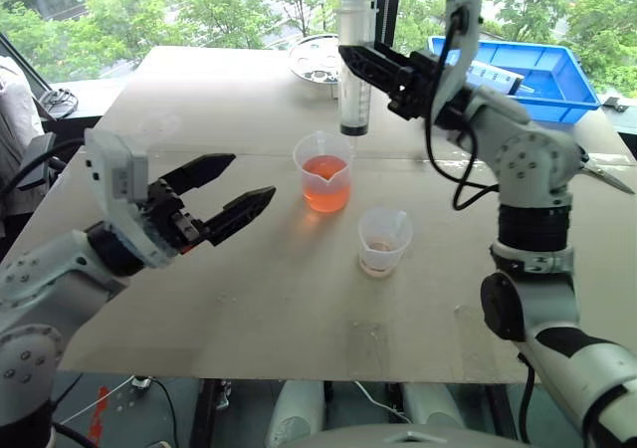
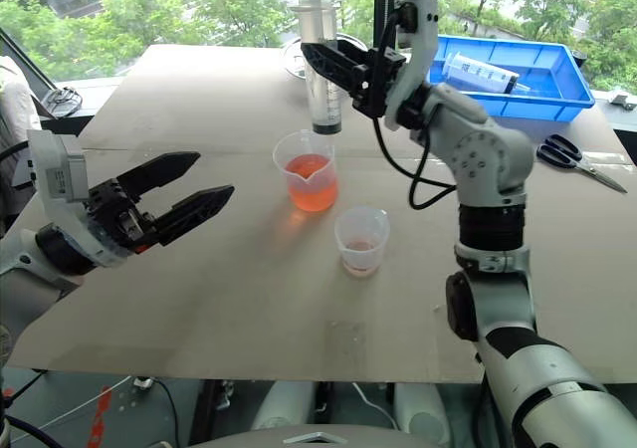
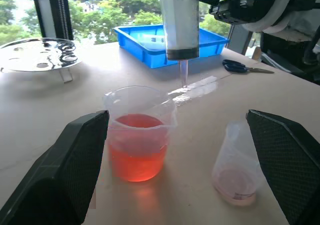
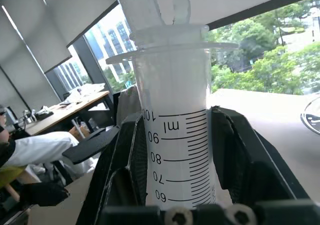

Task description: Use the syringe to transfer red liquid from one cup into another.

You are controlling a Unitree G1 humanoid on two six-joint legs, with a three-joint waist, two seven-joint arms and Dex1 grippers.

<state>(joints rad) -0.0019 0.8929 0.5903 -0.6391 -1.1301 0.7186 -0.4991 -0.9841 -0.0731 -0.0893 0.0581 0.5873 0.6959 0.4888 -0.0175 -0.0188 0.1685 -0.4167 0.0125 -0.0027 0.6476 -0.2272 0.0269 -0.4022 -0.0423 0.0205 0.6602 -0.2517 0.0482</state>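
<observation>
R gripper (image 1: 350,62) clamped on the syringe (image 1: 354,80), fingers either side of the barrel near its upper end. Syringe upright, held above the table (image 1: 199,299); tip hangs just right of the big beaker (image 1: 323,172), not dipped in. Barrel looks empty, dark seal low near the tip.

Big beaker sits mid-table, over half full of red liquid (image 1: 325,193), spout toward near side. Small cup (image 1: 383,240) stands just near-right of it, close but apart; only a thin pinkish film at its bottom.

L gripper (image 1: 227,197) wide open, nothing in it, level, pointing right toward the beaker; well left of both cups, off the table surface.

Far side: blue tray (image 1: 542,70) at far right w/ a packaged syringe (image 2: 486,73) inside; scissors (image 2: 567,153) on table just near-right of tray; round metal dish (image 1: 316,58) far centre, behind the held syringe.
</observation>
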